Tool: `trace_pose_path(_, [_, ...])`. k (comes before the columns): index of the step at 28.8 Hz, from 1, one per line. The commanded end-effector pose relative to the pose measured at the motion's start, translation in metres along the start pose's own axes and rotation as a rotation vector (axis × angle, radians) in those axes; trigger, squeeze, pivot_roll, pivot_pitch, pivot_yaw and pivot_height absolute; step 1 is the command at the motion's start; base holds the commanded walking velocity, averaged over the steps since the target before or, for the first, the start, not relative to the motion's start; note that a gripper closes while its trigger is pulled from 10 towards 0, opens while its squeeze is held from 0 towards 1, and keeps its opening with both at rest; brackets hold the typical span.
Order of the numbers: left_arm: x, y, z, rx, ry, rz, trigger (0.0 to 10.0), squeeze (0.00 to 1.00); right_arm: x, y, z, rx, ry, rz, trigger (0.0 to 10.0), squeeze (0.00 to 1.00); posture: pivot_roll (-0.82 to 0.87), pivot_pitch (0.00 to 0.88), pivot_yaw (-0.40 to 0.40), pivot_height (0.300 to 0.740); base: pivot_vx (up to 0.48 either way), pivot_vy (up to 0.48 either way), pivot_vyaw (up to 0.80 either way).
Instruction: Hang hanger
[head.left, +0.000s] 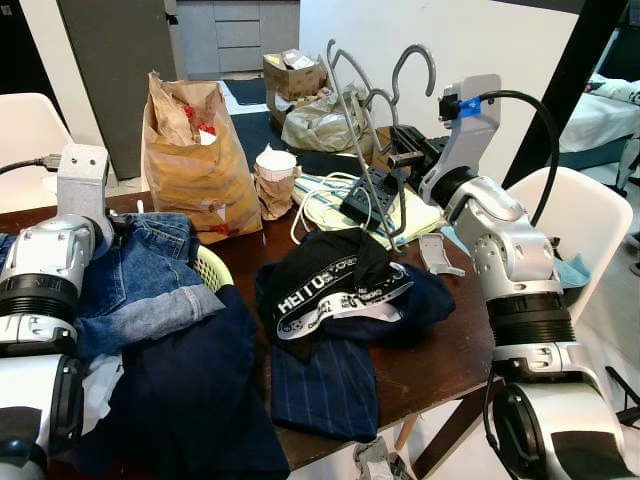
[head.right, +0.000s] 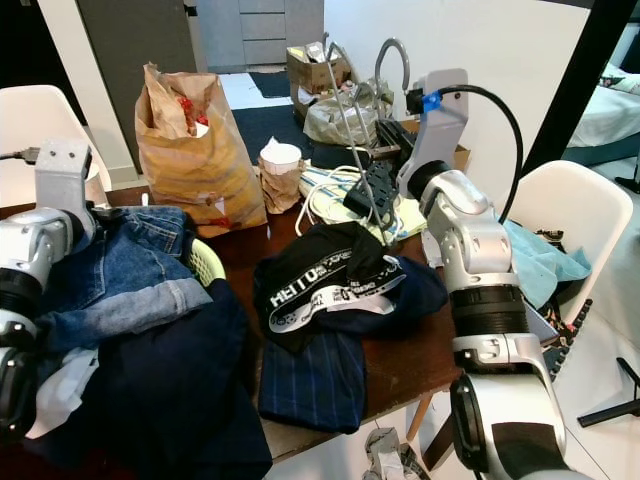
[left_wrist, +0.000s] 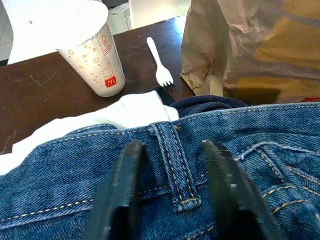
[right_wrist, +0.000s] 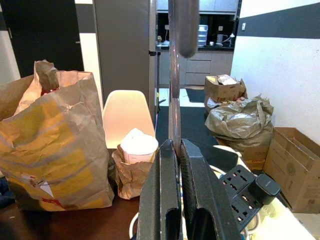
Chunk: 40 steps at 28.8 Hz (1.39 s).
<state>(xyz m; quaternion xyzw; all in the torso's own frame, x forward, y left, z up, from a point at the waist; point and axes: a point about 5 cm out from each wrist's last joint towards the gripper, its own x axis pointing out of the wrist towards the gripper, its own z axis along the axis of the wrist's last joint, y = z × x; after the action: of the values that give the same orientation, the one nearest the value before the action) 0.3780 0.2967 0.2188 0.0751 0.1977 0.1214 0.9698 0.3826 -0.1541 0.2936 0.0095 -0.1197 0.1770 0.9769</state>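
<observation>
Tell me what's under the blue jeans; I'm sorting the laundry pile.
Under the blue jeans lie dark navy clothes, a white garment and a pale basket's rim. Its contents stay covered.

The right arm reached forward and up from the elbow, its wrist raised — the right gripper (right_wrist: 173, 192) had its two black fingers (right_wrist: 159, 200) pressed nearly together, pinching a thin metal rod (right_wrist: 174, 120) that ran straight up between them. The left arm lay bent and low, the left gripper (left_wrist: 172, 190) with its fingers (left_wrist: 122, 195) spread apart — denim (left_wrist: 250, 165) directly beneath and between them.
</observation>
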Motion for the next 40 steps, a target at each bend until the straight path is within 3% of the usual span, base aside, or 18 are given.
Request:
trace_pose_path(1, [0.003, -0.002, -0.011, 0.006, 0.055, -0.009, 0.0, 0.0, -0.001, -0.003, 0.003, -0.006, -0.003, -0.012, 10.0, 0.0, -0.09, 0.0, -0.043, 0.74, 0.0, 0.0, 0.0])
trace_pose_path(14, [0.0, 0.005, 0.0, -0.012, -0.018, 0.025, 0.0, 0.0, 0.0, -0.006, 0.006, -0.011, -0.011, -0.022, 10.0, 0.0, -0.09, 0.0, -0.046, 0.74, 0.0, 0.0, 0.0])
trace_pose_path(15, [-0.01, 0.017, 0.027, -0.01, -0.16, 0.084, 0.0, 0.0, 0.001, -0.006, 0.007, -0.01, -0.016, -0.022, 10.0, 0.0, -0.08, 0.0, -0.05, 0.74, 0.0, 0.0, 0.0])
trace_pose_path(17, [-0.01, 0.017, 0.027, -0.01, -0.16, 0.084, 0.0, 0.0, 0.001, -0.006, 0.007, -0.01, -0.016, -0.022, 10.0, 0.0, -0.08, 0.0, -0.05, 0.74, 0.0, 0.0, 0.0])
trace_pose_path(18, [-0.027, 0.03, 0.06, 0.007, -0.323, 0.154, 0.0, 0.0, 0.002, -0.006, 0.008, -0.009, -0.02, -0.022, 10.0, 0.0, -0.07, 0.0, -0.054, 0.74, 0.0, 0.0, 0.0])
trace_pose_path(20, [-0.027, 0.03, 0.06, 0.007, -0.323, 0.154, 0.0, 0.0, 0.002, -0.006, 0.008, -0.009, -0.02, -0.022, 10.0, 0.0, -0.07, 0.0, -0.054, 0.74, 0.0, 0.0, 0.0])
trace_pose_path(21, [-0.047, 0.04, 0.089, 0.025, -0.47, 0.217, 0.0, 0.0, 0.003, -0.006, 0.008, -0.008, -0.024, -0.021, 10.0, 0.0, -0.07, 0.0, -0.056, 0.74, 0.0, 0.0, 0.0])
trace_pose_path(22, [-0.047, 0.04, 0.089, 0.025, -0.47, 0.217, 0.0, 0.0, 0.003, -0.006, 0.008, -0.008, -0.024, -0.021, 10.0, 0.0, -0.07, 0.0, -0.056, 0.74, 0.0, 0.0, 0.0])
trace_pose_path(23, [-0.069, 0.046, 0.114, 0.037, -0.603, 0.262, 0.0, 0.0, 0.004, -0.005, 0.008, -0.005, -0.028, -0.019, 10.0, 0.0, -0.06, 0.0, -0.056, 0.74, 0.0, 0.0, 0.0])
trace_pose_path(25, [-0.069, 0.046, 0.114, 0.037, -0.603, 0.262, 0.0, 0.0, 0.004, -0.005, 0.008, -0.005, -0.028, -0.019, 10.0, 0.0, -0.06, 0.0, -0.056, 0.74, 0.0, 0.0, 0.0])
trace_pose_path(30, [-0.098, 0.045, 0.141, 0.04, -0.763, 0.269, 0.0, 0.0, 0.006, -0.003, 0.009, 0.001, -0.036, -0.017, 10.0, 0.0, -0.06, 0.0, -0.056, 0.74, 0.0, 0.0, 0.0])
trace_pose_path(31, [-0.111, 0.036, 0.152, 0.01, -0.85, 0.172, 0.0, 0.0, 0.007, -0.003, 0.01, 0.002, -0.042, -0.017, 10.0, 0.0, -0.06, 0.0, -0.054, 0.74, 0.0, 0.0, 0.0])
trace_pose_path(33, [-0.111, 0.036, 0.152, 0.01, -0.85, 0.172, 0.0, 0.0, 0.007, -0.003, 0.01, 0.002, -0.042, -0.017, 10.0, 0.0, -0.06, 0.0, -0.054, 0.74, 0.0, 0.0, 0.0])
trace_pose_path(34, [-0.124, 0.023, 0.158, -0.011, -0.924, 0.019, 0.0, 0.0, 0.007, -0.004, 0.011, 0.003, -0.047, -0.02, 10.0, 0.0, -0.06, 0.0, -0.053, 0.74, 0.0, 0.0, 0.0])
trace_pose_path(35, [-0.124, 0.023, 0.158, -0.011, -0.924, 0.019, 0.0, 0.0, 0.007, -0.004, 0.011, 0.003, -0.047, -0.02, 10.0, 0.0, -0.06, 0.0, -0.053, 0.74, 0.0, 0.0, 0.0])
trace_pose_path(37, [-0.163, -0.003, 0.158, -0.065, -1.075, -0.432, 0.0, 0.0, 0.007, -0.011, 0.014, 0.011, -0.058, -0.037, 10.0, 0.0, -0.05, 0.0, -0.057, 0.74, 0.0, 0.0, 0.0])
trace_pose_path(39, [-0.163, -0.003, 0.158, -0.065, -1.075, -0.432, 0.0, 0.0, 0.007, -0.011, 0.014, 0.011, -0.058, -0.037, 10.0, 0.0, -0.05, 0.0, -0.057, 0.74, 0.0, 0.0, 0.0])
trace_pose_path(40, [-0.179, -0.011, 0.154, -0.061, -1.117, -0.593, 0.0, 0.0, 0.008, -0.014, 0.015, 0.015, -0.062, -0.045, 10.0, 0.0, -0.05, 0.0, -0.058, 0.74, 0.0, 0.0, 0.0])
